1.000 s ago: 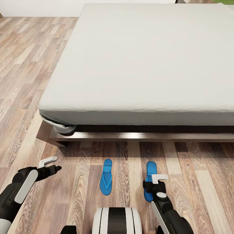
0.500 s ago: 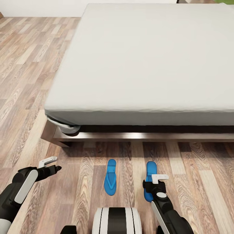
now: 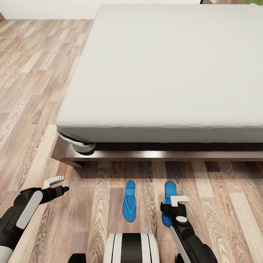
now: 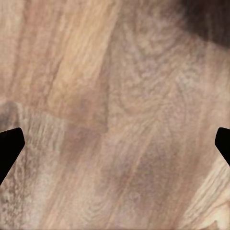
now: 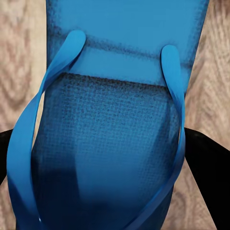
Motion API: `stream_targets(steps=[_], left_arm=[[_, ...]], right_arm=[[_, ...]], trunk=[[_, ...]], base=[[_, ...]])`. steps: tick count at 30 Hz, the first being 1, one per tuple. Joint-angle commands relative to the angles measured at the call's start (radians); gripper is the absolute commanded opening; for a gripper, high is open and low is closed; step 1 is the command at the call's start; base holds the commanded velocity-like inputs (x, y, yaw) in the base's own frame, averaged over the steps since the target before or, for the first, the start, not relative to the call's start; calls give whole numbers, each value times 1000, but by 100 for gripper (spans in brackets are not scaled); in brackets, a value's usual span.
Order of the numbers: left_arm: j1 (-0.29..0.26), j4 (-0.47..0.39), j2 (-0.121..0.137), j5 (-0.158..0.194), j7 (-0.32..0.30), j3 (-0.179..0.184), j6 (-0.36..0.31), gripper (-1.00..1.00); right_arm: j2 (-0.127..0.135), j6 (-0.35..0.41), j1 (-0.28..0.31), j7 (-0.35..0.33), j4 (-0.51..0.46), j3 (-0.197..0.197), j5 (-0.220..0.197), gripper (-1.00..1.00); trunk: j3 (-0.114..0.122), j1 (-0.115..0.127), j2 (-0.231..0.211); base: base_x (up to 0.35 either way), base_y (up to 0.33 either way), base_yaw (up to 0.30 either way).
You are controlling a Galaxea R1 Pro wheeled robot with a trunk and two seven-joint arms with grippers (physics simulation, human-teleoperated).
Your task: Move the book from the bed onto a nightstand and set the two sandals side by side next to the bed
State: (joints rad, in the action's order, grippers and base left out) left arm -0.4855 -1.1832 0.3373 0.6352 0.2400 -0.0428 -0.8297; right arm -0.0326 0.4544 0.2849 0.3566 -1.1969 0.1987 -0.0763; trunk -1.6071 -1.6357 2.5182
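In the head view the right gripper (image 3: 174,203) reaches forward at lower right, low over the right sandal (image 3: 169,190); the right wrist view shows its dark fingers closed on the blue sandal from either side, holding it. The left gripper (image 3: 56,185) points right at lower left, parted above bare floor (image 3: 29,91). The other sandal (image 3: 129,201) lies lower centre, beside the bed (image 3: 164,73) occupying the upper frame

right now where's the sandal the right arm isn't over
In the head view the free sandal lies flat on the wood floor in front of the bed, just left of the other sandal.
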Motion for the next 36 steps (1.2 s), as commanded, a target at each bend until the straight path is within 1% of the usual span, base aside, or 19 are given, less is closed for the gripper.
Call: stream_targets(steps=[1, 11, 13, 19, 24, 27, 28, 32, 33, 34, 36], left_arm=[[0, -1, 0, 11, 8, 0, -3, 100], [0, -1, 0, 11, 8, 0, -3, 100], [0, -1, 0, 10, 9, 0, -3, 100], [0, -2, 0, 10, 9, 0, -3, 100], [0, -2, 0, 9, 9, 0, -3, 100], [-1, -2, 0, 9, 9, 0, -3, 100], [-1, -3, 0, 9, 9, 0, -3, 100], [0, -3, 0, 9, 9, 0, -3, 100], [0, -3, 0, 9, 9, 0, -3, 100], [0, -3, 0, 8, 9, 0, -3, 100], [0, -3, 0, 8, 10, 0, -3, 100]], right_arm=[[0, 3, 0, 8, -1, 2, -8, -100], [-2, 6, 2, 7, 12, 4, -6, -100], [-5, 13, 37, 6, 52, 6, -3, -100], [-6, 63, 99, 6, 88, 7, -2, -100], [-7, 70, 168, 6, 174, 12, -2, -100], [-8, 70, 196, 6, 214, 14, -3, -100], [-10, 70, 205, 6, 225, 15, -3, -100], [-43, 71, 243, 4, 292, 18, -3, -100], [-47, 71, 248, 4, 305, 18, -3, -100], [-63, 71, 269, 2, 370, 14, -10, -100], [-64, 72, 271, 2, 377, 11, -13, -100]], trunk=[[-1, 0, 0], [-1, 0, 0], [-1, 0, 0], [-1, 0, 0], [-1, 0, 0], [-1, 0, 0], [-1, 0, 0], [-1, 0, 0], [-1, 0, 0], [-1, 0, 0], [-1, 0, 0]], base=[[0, 3, 0], [0, 0, 0], [0, 0, 0], [0, 0, 0], [0, 0, 0], [0, 0, 0], [0, 0, 0], [0, 0, 0], [0, 0, 0], [0, 0, 0], [0, 0, 0]])
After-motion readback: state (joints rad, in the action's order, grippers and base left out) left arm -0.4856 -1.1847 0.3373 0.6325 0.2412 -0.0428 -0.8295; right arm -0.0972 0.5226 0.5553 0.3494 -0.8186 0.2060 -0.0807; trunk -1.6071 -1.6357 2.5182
